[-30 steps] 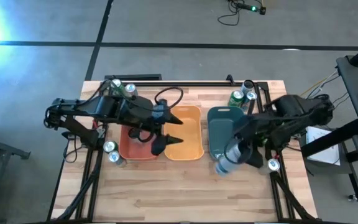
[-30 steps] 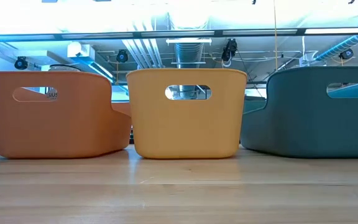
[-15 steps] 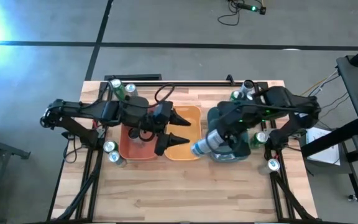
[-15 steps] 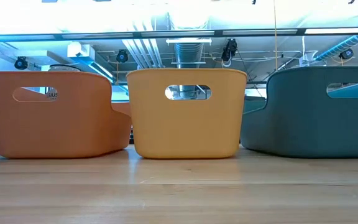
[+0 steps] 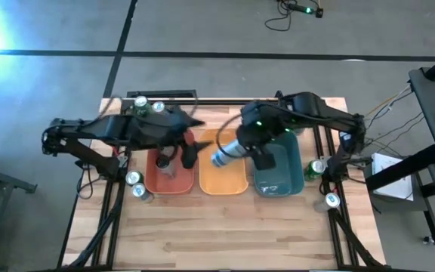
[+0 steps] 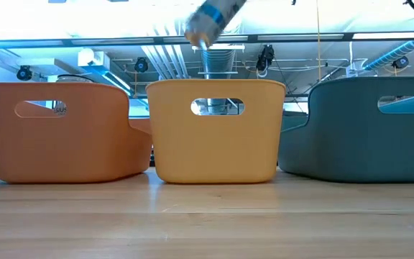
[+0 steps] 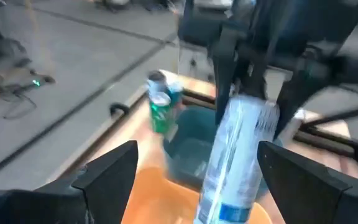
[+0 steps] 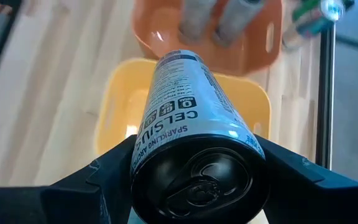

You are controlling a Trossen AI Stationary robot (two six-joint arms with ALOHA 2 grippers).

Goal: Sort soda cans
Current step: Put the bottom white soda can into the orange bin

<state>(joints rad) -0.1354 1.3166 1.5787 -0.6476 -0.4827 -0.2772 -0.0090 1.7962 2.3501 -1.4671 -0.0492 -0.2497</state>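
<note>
I am lining the right gripper (image 5: 236, 148), clamped on the silver-blue can (image 5: 225, 153), over the yellow bin (image 5: 223, 181) at frame center, wanting it centered before release, while the left gripper (image 5: 189, 151) is hanging spread and empty over the red bin (image 5: 157, 183).

Right arm has carried its can from the teal bin side to above the orange-yellow bin; left arm has drawn back.

The right gripper (image 5: 240, 147), jaws clamped on the silver-blue can (image 5: 223, 155), was by the table's right front a second ago, then over the teal bin (image 5: 278, 162); it now hangs tilted above the yellow bin (image 5: 223, 181), and the can has entered the low view's top edge. The left gripper (image 5: 189, 153), spread wide, has withdrawn from the yellow bin toward the red bin (image 5: 168, 183).
</note>
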